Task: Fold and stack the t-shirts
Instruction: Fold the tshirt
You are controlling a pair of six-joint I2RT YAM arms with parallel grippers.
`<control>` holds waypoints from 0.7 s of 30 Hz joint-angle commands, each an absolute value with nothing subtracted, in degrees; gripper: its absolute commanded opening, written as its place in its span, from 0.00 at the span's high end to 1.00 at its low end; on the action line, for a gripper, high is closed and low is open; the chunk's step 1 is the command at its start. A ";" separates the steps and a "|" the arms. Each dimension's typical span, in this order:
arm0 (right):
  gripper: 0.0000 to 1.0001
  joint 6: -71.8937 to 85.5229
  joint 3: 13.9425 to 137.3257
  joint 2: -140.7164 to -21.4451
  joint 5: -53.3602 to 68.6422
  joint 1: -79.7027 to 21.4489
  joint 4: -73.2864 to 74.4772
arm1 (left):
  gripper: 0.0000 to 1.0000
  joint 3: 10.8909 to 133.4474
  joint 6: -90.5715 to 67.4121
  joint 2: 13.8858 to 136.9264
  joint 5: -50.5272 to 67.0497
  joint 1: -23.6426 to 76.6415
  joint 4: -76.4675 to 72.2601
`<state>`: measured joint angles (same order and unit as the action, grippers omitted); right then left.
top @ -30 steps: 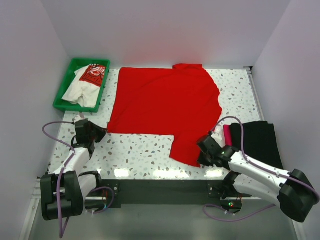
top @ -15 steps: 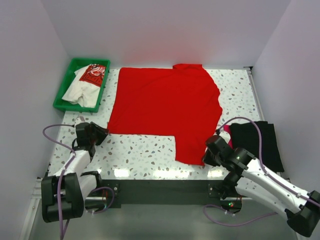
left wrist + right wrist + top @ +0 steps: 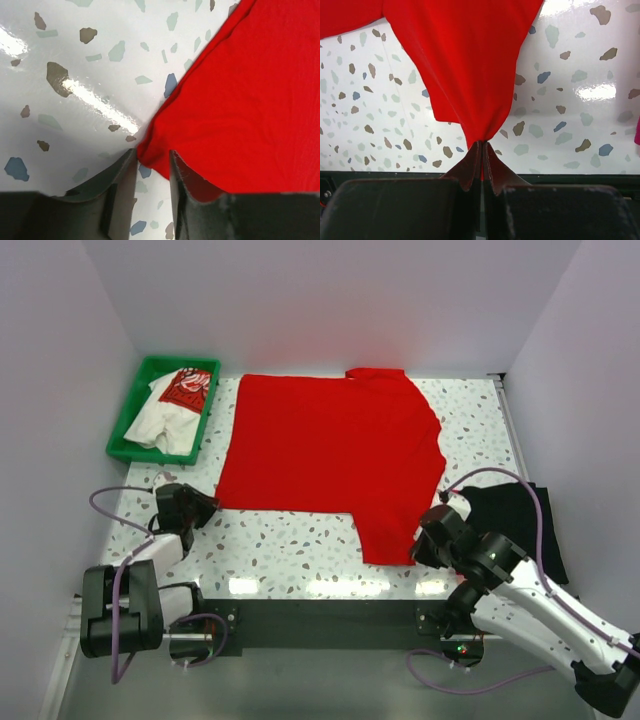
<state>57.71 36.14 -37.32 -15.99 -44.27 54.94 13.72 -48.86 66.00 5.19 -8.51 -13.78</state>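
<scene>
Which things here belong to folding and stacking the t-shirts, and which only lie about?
Belong: red t-shirt, white printed t-shirt, folded black t-shirt, right gripper pinching the red one, left gripper at its corner.
Lying about: green tray.

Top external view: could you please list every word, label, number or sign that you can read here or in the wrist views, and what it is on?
No text can be read in any view.
The red print on the white t-shirt in the green tray: too small and blurred to read.
On the red t-shirt: none, it is plain.
</scene>
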 commanded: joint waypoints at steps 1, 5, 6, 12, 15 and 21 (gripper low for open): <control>1.00 56.69 38.93 -36.74 -17.84 -44.56 57.48 | 0.65 14.32 -48.78 68.90 2.55 -7.39 -15.38; 1.00 56.43 39.81 -36.74 -18.28 -44.56 58.09 | 0.88 15.64 -49.13 70.84 1.67 -6.68 -14.95; 1.00 56.34 39.90 -36.56 -18.19 -44.65 58.62 | 0.93 15.91 -49.13 70.75 1.50 -6.68 -14.33; 1.00 57.04 39.99 -32.96 -17.93 -44.56 61.87 | 1.00 16.70 -49.57 61.45 -4.03 -6.68 -4.41; 1.00 57.48 40.34 -30.77 -17.58 -44.65 63.71 | 1.00 16.70 -49.75 54.16 -7.55 -6.77 2.44; 1.00 57.74 40.69 -26.38 -15.21 -44.65 67.76 | 1.00 17.31 -49.66 43.60 -11.69 -6.77 12.38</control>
<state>57.41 38.59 -28.27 -16.19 -44.27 63.68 15.27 -49.10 46.30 -6.90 -6.94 4.97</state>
